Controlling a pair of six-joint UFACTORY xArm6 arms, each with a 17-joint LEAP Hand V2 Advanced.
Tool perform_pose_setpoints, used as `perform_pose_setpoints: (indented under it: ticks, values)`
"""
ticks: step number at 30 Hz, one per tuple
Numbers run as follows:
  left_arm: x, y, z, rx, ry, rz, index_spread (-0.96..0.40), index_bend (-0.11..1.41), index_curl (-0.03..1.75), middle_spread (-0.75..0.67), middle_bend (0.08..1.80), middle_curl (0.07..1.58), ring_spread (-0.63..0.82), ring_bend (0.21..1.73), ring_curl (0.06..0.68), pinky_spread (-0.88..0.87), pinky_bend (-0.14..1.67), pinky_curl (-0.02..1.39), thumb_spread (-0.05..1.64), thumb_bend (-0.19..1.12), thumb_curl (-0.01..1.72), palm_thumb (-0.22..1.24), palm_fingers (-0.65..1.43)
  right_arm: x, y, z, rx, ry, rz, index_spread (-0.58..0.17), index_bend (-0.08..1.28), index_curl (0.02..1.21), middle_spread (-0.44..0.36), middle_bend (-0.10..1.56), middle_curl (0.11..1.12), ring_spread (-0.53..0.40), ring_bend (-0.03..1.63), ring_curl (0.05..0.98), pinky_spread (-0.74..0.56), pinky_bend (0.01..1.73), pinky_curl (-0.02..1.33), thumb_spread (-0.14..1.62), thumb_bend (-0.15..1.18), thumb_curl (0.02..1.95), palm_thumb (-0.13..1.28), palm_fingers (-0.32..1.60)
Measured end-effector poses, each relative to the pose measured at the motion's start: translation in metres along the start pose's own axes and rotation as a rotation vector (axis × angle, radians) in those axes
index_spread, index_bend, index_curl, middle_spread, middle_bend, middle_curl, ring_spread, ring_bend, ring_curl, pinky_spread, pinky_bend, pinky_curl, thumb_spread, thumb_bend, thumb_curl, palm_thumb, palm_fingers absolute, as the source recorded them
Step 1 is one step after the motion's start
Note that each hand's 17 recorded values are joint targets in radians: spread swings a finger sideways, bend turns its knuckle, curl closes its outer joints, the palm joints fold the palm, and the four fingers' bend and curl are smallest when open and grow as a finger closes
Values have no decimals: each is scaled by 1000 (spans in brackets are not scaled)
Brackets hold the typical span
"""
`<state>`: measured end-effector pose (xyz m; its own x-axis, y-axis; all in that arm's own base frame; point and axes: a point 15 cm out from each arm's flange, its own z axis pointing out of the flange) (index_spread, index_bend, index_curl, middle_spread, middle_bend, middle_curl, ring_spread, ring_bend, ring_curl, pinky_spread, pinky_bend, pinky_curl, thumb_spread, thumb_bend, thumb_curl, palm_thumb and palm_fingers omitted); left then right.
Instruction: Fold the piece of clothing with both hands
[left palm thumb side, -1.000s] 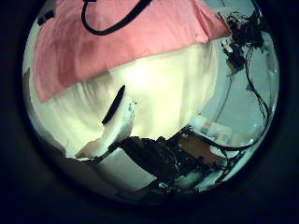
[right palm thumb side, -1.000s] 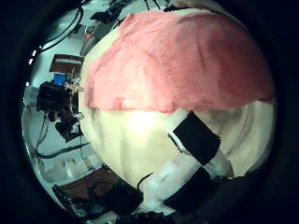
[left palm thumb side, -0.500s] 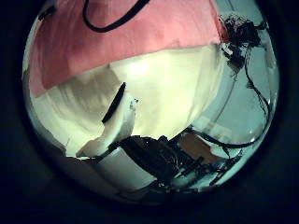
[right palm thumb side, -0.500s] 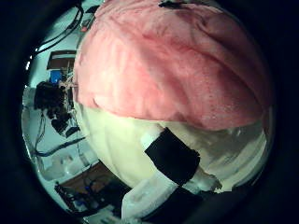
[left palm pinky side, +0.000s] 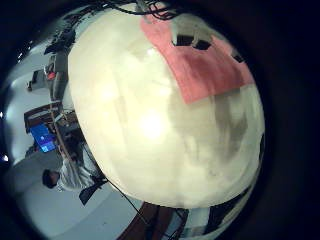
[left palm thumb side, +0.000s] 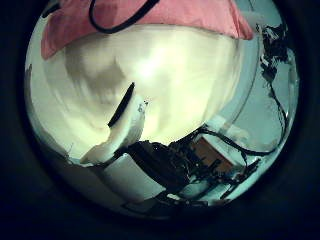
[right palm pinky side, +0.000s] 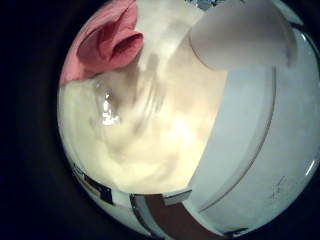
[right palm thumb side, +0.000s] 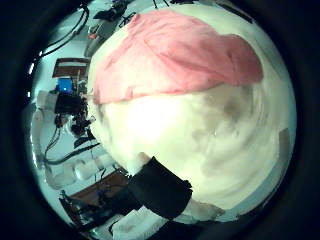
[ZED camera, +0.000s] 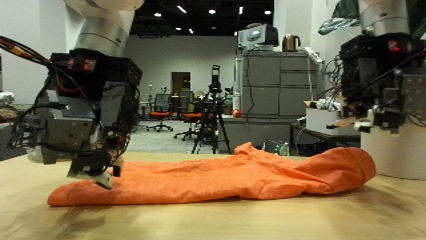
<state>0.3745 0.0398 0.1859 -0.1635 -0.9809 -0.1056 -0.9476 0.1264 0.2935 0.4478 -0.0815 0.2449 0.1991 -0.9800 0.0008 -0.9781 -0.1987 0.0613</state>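
An orange piece of clothing lies bunched in a long strip on the wooden table. My left hand hangs over the strip's end, its fingertips straight and just above the cloth, holding nothing. My right hand is raised above the other end, open and away from the cloth. The cloth shows at the rim of the left thumb side palm view and in the left little finger side palm view. It also shows in the right thumb side palm view and the right little finger side palm view.
Grey cabinets and office chairs stand behind the table.
Both thumb side palm views have shifted. The cloth fills less of each and more bare table shows, so both palms have drawn away from the cloth.
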Motion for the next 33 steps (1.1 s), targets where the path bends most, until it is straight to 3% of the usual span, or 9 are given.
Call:
perform_pose_setpoints:
  ticks: [8, 15, 25, 33]
  values:
    - [1, 8, -36, 64, 24, -8, -56, 176, 393, -31, 189, 350, 175, 397, 249, 135, 232, 348, 1305, -10, 231, 437, 261, 10, 0, -1, 6, -2, 15, -392, 180, 365, -138, 195, 327, 0, 218, 226, 160, 209, 286, 1494, 0, 117, 130, 344]
    - [21, 22, -57, 115, 30, 30, -61, 180, 389, -29, 190, 346, 172, 396, 243, 129, 229, 346, 1301, -10, 233, 439, 265, 12, -15, 5, 12, -20, 19, -372, 162, 332, -121, 191, 324, -128, 318, 262, 38, 268, 297, 1450, -10, 117, 116, 389]
    - [32, 36, -71, 142, 30, 45, -64, 178, 387, -56, 194, 351, 169, 388, 234, 125, 214, 342, 1289, -10, 236, 448, 285, 8, -78, 23, -3, -26, -49, -368, 195, 351, -101, 191, 328, -58, 208, 238, 62, 250, 288, 1355, 1, 159, 181, 333]
    - [31, 39, -69, 130, 32, 39, -65, 176, 384, -80, 196, 354, 164, 391, 230, 122, 212, 341, 1284, -11, 241, 451, 289, 9, -96, 57, -113, -24, -88, -351, 169, 345, -81, 185, 323, -24, 216, 245, 109, 248, 287, 1144, -22, 221, 288, 312]
